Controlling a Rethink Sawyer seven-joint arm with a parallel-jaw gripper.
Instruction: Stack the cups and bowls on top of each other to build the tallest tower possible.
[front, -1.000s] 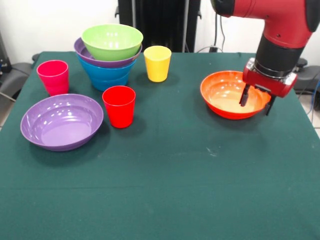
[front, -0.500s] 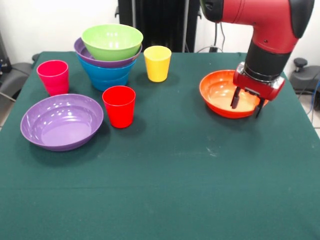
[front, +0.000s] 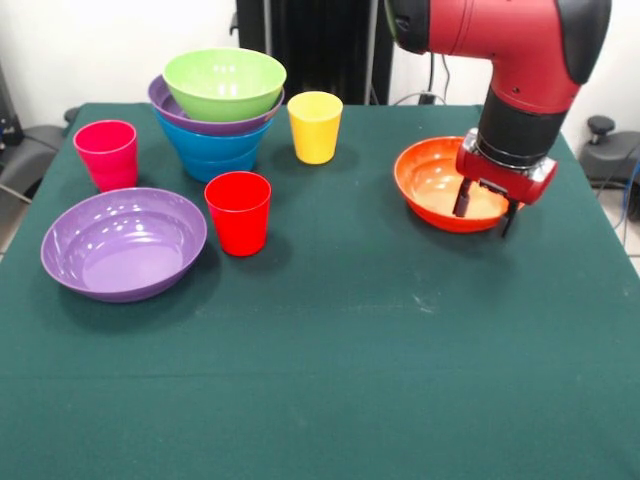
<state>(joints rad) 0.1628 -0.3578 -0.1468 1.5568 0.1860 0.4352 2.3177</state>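
Note:
My gripper is open over the near right rim of the orange bowl. One finger is inside the bowl and the other outside it. The bowl sits at the right of the table, slightly tilted. At the back left stands the tower: a lime green bowl nested in a purple bowl on a blue bowl. A second wide purple bowl lies alone at the front left. The red cup stands beside it, the pink cup further left, and the yellow cup right of the tower.
The dark green tablecloth covers the table. Its back edge runs close behind the orange bowl and the arm. A dark chair stands off the left edge.
The gripper has moved left and slightly back, and the orange bowl has shifted left with it. The other bowls and the cups have not moved.

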